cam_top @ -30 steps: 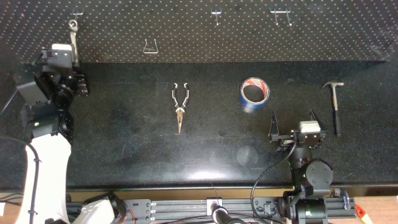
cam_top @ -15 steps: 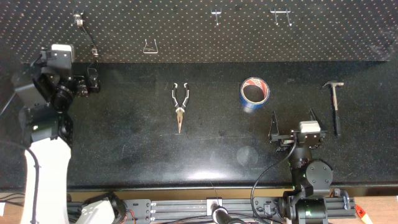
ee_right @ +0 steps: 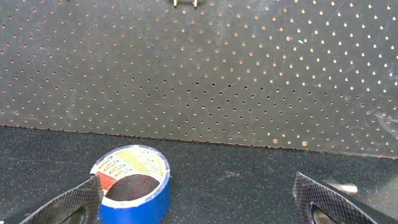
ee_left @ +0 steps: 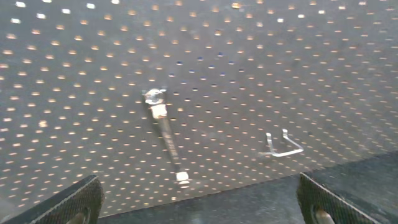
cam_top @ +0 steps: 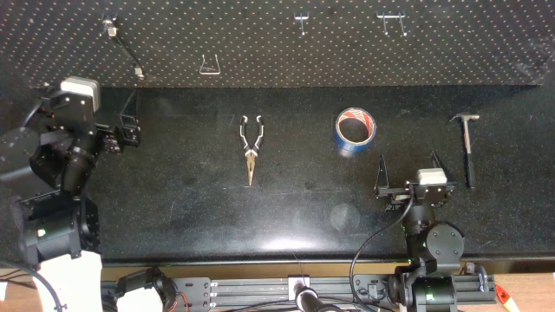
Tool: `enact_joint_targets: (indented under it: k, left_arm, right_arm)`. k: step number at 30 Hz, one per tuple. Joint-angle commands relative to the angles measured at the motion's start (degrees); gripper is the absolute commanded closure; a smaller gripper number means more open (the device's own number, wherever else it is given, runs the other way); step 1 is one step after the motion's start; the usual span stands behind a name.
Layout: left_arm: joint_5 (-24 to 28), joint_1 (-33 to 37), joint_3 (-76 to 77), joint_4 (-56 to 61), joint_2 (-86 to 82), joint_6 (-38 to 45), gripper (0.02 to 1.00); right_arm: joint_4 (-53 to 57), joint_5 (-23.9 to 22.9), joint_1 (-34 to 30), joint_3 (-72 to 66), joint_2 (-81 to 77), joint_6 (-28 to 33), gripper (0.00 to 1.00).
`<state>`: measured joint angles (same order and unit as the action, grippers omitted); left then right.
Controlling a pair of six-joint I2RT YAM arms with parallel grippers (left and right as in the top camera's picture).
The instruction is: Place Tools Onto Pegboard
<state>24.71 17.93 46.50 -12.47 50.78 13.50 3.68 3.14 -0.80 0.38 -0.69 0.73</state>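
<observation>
Pegboard [cam_top: 347,52] holds wrench [cam_top: 124,49] upper left; left gripper [cam_top: 130,128], right gripper [cam_top: 408,173] fingers spread, empty. 3 tools lie on surface [cam_top: 173,199]; likely next: grasp pliers [cam_top: 251,152].

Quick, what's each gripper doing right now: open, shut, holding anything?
Left gripper: open, holding nothing.
Right gripper: open, holding nothing.

The tool [ee_left: 165,137] hanging on the pegboard [ee_left: 249,62] is smeared, its head unreadable. In the right wrist view the hammer [ee_right: 341,186] is just a sliver (rest hidden), and the tape [ee_right: 155,199] has its near rim cut off.
</observation>
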Motion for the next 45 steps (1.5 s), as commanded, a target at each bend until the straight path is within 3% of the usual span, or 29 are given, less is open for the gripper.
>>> enact_joint_targets:
  k: [1,6,8,10,12,14,21,26,30,32,36,40,45]
  left_arm:
    - [-0.81,0.04,-0.11,-1.49,-0.09,-19.26,0.023]
    - [-3.69,-0.48,-0.11,-5.73,0.46,-36.17,0.023]
    - [-9.79,-4.9,-0.09,-8.28,0.37,-37.24,0.023]
    - [-19.47,-13.42,-0.04,-10.62,0.31,-37.46,0.023]
    - [-30.29,-21.38,0.04,-14.43,0.48,-45.44,0.023]
    - [-36.61,-26.82,0.07,-18.47,1.29,-51.82,0.023]
    - [-42.23,-40.28,0.07,-29.59,6.67,-70.88,0.023]
    - [-42.53,-47.98,1.97,-30.64,12.11,-73.07,0.023]
    - [-42.01,-52.54,8.74,-31.63,19.28,-67.82,0.023]
    - [-39.26,-52.41,11.21,-31.69,22.03,-66.27,0.023]
    - [-32.06,-51.23,14.73,-25.99,28.5,-51.36,0.023]
    - [-25.77,-47.54,15.45,-23.63,33.88,-44.68,0.023]
    - [-23.61,-45.64,15.47,-20.87,39.54,-42.99,0.023]
  right_arm:
    - [0.33,0.35,-0.31,-0.15,0.57,-0.7,0.012]
    - [0.33,0.33,-0.31,-0.15,0.57,-0.7,0.014]
    - [0.33,0.35,-0.31,-0.15,0.57,-0.7,0.012]
    - [0.33,0.35,-0.31,-0.15,0.57,-0.7,0.012]
    - [0.33,0.33,-0.31,-0.15,0.57,-0.7,0.009]
    - [0.33,0.35,-0.31,-0.15,0.57,-0.7,0.012]
    - [0.33,0.35,-0.31,-0.15,0.57,-0.7,0.012]
    - [0.33,0.35,-0.31,-0.15,0.57,-0.7,0.012]
    - [0.33,0.35,-0.31,-0.15,0.57,-0.7,0.012]
    - [0.33,0.35,-0.31,-0.15,0.57,-0.7,0.012]
    - [0.33,0.33,-0.31,-0.15,0.57,-0.7,0.014]
    - [0.33,0.35,-0.31,-0.15,0.57,-0.7,0.012]
    - [0.33,0.35,-0.31,-0.15,0.57,-0.7,0.012]
